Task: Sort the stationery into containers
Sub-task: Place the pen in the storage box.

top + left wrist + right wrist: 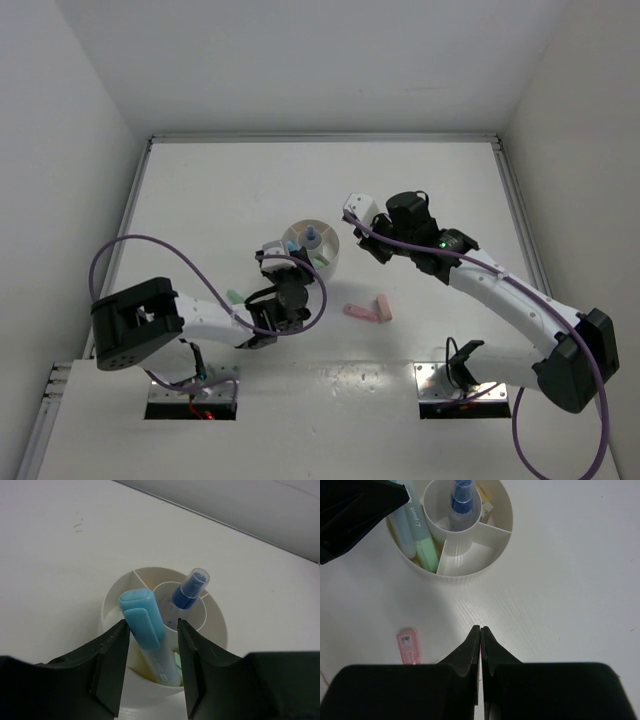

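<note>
Quick rundown: the left claw (152, 625) is parked right over the dish (122, 586). Its fingers are apart, one on each side of a light blue highlighter (142, 622). That highlighter stands on end, leaning a bit, in one of the dish's wedge compartments. There's a visible gap between it and one finger. The other finger might be brushing the cap, hard to say from this angle. Either way the claw isn't squeezing it.

A mint green highlighter (426, 552) shares that same wedge, pressed right up against the blue one. The dish's centre cup holds a darker blue pen (190, 590), cap end up.

The right claw (480, 628) has its fingers pinched fully together. It hangs over the table (250, 190) just outside the dish wall, off the dish's right side in the overhead view.

Loose stuff on the table: a pink bar (362, 312) lies to the near-right of the dish, with a second pink bar (384, 305) just beside it. A small mint piece (234, 296) lies to the near-left of the dish, close to the left arm.
</note>
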Robot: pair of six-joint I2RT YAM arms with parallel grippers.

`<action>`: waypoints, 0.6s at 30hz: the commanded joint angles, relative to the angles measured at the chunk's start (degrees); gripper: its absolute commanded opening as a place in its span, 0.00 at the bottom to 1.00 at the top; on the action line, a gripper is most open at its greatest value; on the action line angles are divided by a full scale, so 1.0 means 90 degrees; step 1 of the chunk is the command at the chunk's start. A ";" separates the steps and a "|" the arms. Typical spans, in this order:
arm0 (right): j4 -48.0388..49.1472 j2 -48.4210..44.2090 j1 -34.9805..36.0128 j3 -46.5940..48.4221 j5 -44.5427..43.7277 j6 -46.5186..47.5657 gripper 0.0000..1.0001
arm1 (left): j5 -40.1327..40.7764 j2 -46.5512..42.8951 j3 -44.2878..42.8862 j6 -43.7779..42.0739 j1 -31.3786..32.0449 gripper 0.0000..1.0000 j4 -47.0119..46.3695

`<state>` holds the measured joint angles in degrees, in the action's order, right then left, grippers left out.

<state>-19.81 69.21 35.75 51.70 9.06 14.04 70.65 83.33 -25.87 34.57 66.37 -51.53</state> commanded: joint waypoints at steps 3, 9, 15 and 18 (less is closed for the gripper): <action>0.0063 -0.0004 -0.0017 -0.0003 0.0087 0.0100 0.00 | 0.0197 -0.0430 -0.0085 0.0076 0.0096 0.49 0.0481; 0.0063 -0.0004 -0.0017 -0.0003 0.0087 0.0100 0.00 | 0.0021 -0.0742 -0.0085 0.0017 0.0038 0.54 0.0686; 0.0063 -0.0004 -0.0017 -0.0003 0.0087 0.0100 0.00 | 0.0021 -0.0997 -0.0143 0.0250 0.0038 0.48 0.0979; 0.0063 -0.0004 -0.0017 -0.0003 0.0087 0.0100 0.00 | 0.0021 -0.1123 -0.0143 0.0427 -0.0020 0.33 0.1223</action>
<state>-20.18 69.21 35.75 51.70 9.06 14.41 70.48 75.24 -25.89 36.56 66.37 -41.85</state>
